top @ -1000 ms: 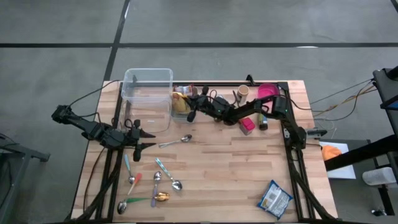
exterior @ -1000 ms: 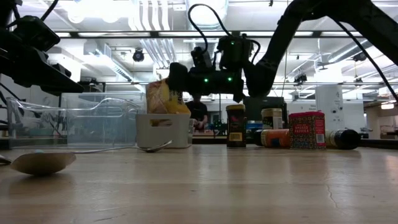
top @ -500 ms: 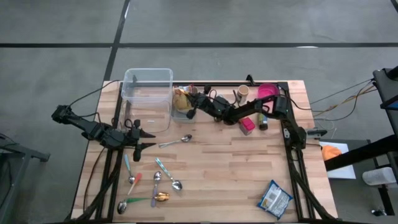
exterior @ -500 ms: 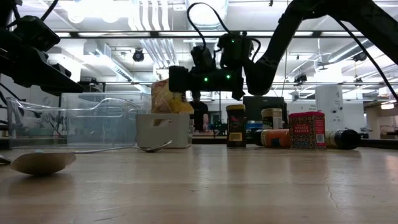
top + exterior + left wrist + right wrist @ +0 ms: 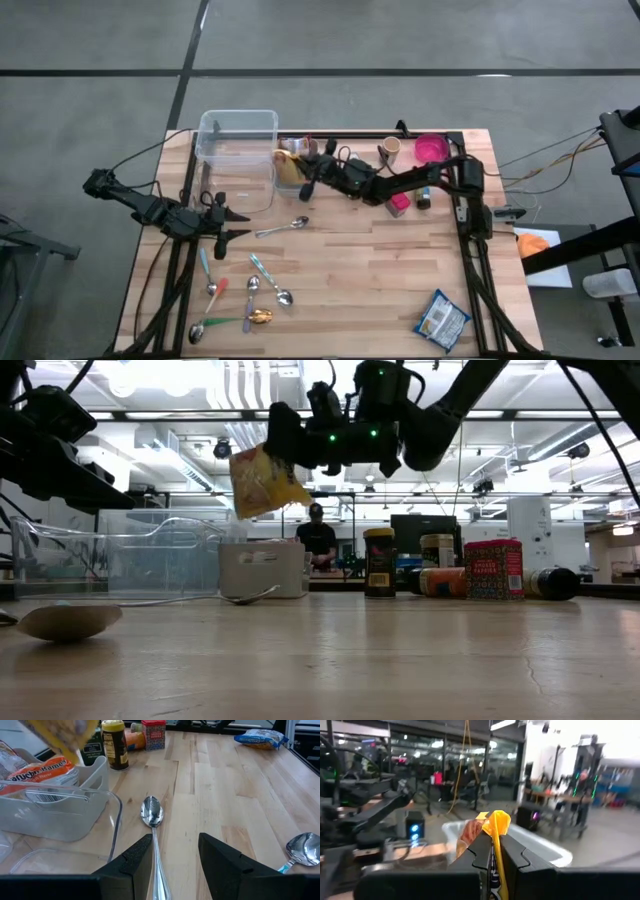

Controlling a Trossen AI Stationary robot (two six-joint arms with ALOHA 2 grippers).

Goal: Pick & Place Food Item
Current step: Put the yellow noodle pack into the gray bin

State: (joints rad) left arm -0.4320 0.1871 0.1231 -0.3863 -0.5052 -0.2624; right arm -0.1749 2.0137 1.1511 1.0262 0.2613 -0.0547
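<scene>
The yellow snack bag (image 5: 262, 481) has just been lifted clear of the small white bin (image 5: 262, 568) near the tabletop's far edge, clenched in the right gripper's (image 5: 283, 438) jaws, so the pick looks done; the left gripper (image 5: 226, 222) waits part-open, empty.

Our right gripper (image 5: 493, 851) pinched tight on a yellow food packet (image 5: 487, 829), we see a clear plastic bin (image 5: 540, 845) just beyond it, the other dark arm (image 5: 375, 815) farther off
</scene>
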